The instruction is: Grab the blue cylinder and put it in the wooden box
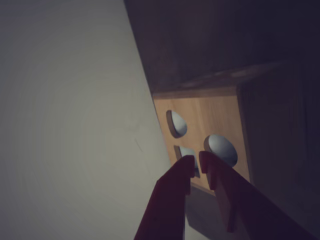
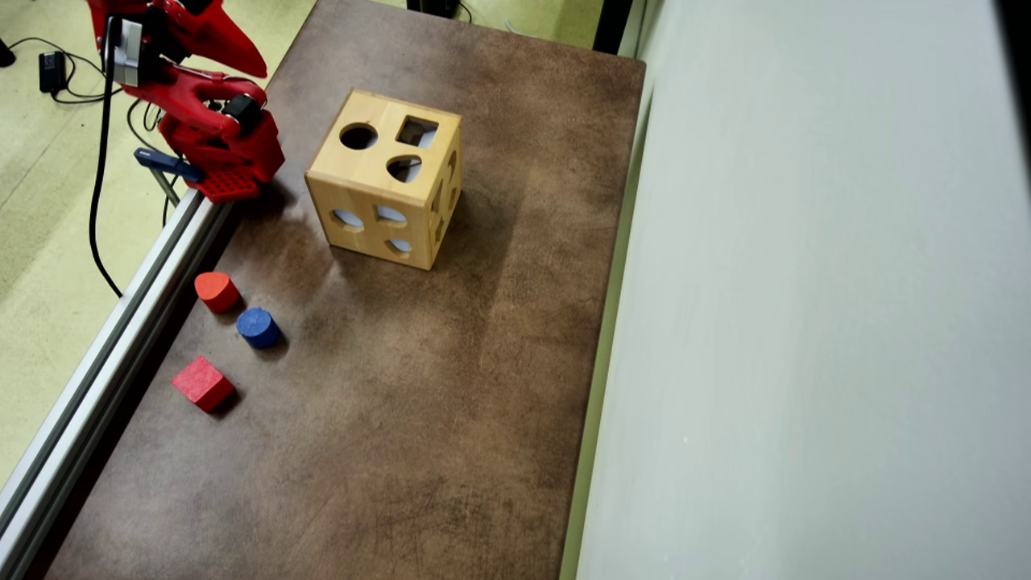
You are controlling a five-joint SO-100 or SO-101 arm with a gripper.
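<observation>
fingers (image 1: 186, 167) nearly closed, both views; overhead shows blue cylinder (image 2: 258, 327).

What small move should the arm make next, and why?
Probably swing toward the blue cylinder: it sits untouched on the table between the orange-red block and red cube, while the empty gripper points at the wooden box.

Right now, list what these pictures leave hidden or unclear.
- Gripper: the overhead view cuts the arm above it off at the top edge but shows its fingertips; the wrist view shows them too, close together with nothing between.
- Blue cylinder: outside the wrist view, which faces the box.
- Box interior: only partly seen through the holes in both views.
- Box far sides: hidden by the box itself in the overhead view.
- Wrist view: dim, table detail lost.
</observation>
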